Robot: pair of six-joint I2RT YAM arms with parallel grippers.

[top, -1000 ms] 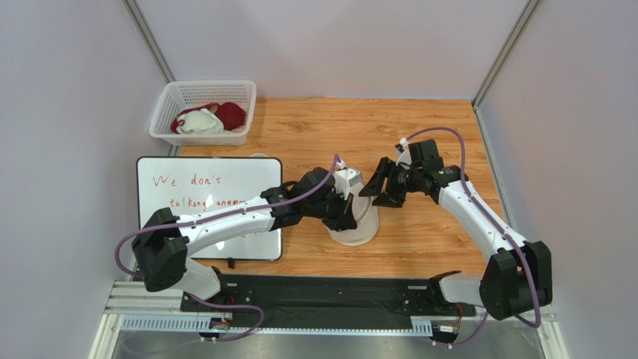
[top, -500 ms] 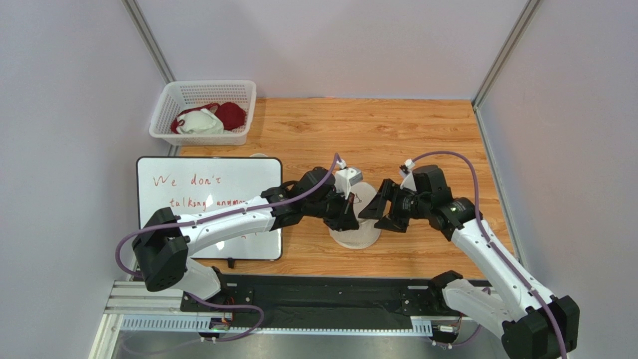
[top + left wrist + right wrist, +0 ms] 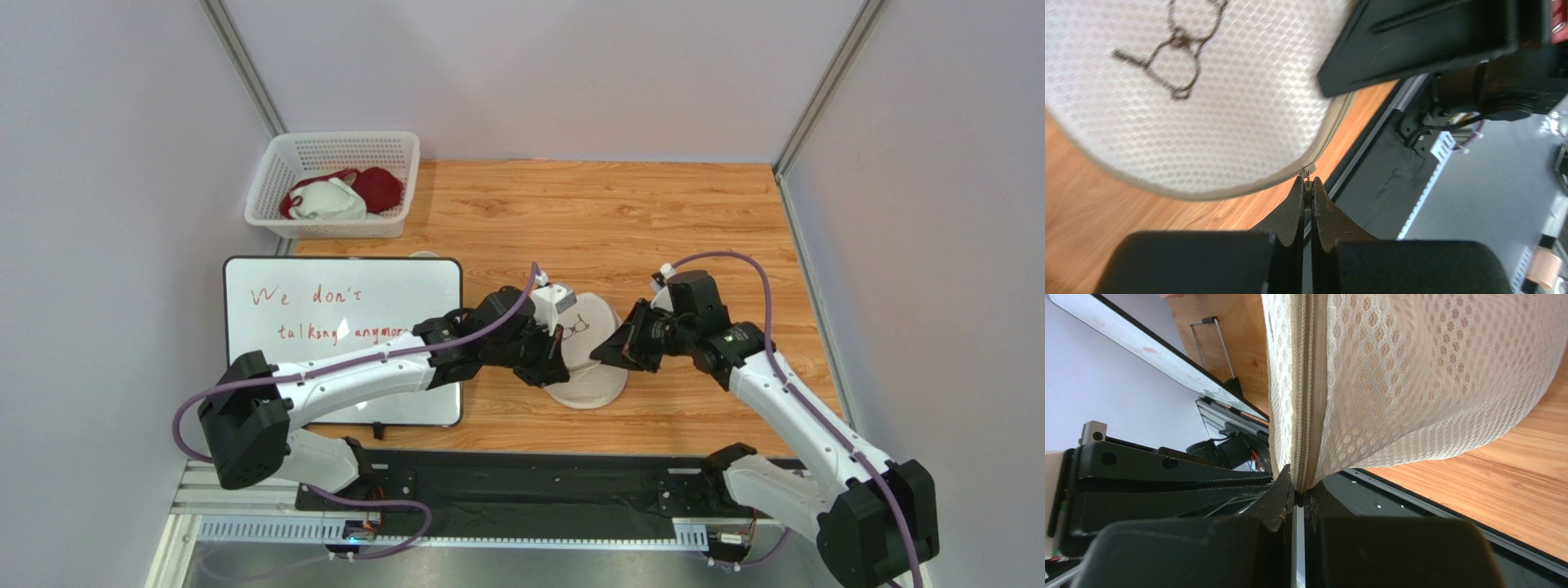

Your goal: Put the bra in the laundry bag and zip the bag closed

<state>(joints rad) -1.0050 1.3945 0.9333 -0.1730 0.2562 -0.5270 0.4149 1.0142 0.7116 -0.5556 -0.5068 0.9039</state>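
The laundry bag (image 3: pixel 591 368), a round off-white mesh pouch with a small black drawing on top, lies on the wooden table between both arms. My left gripper (image 3: pixel 558 364) is at its left edge, shut on the small metal zipper pull (image 3: pixel 1309 174) at the rim (image 3: pixel 1229 191). At the bag's right edge, my right gripper (image 3: pixel 606 354) is shut on the zipped seam (image 3: pixel 1309 392), and the mesh (image 3: pixel 1425 373) bulges above its fingers. The bra is hidden in every view.
A white lattice basket (image 3: pixel 265 186) with a dark red garment (image 3: pixel 380 186) and a white garment (image 3: pixel 326 201) stands at the back left. A whiteboard (image 3: pixel 368 276) with red writing lies left of the bag, under my left arm. The black base rail (image 3: pixel 528 484) runs along the near edge.
My right arm came down and in toward the bag, and its open jaws shut on the rim. My left gripper, still shut, shifted slightly left with the zipper pull.
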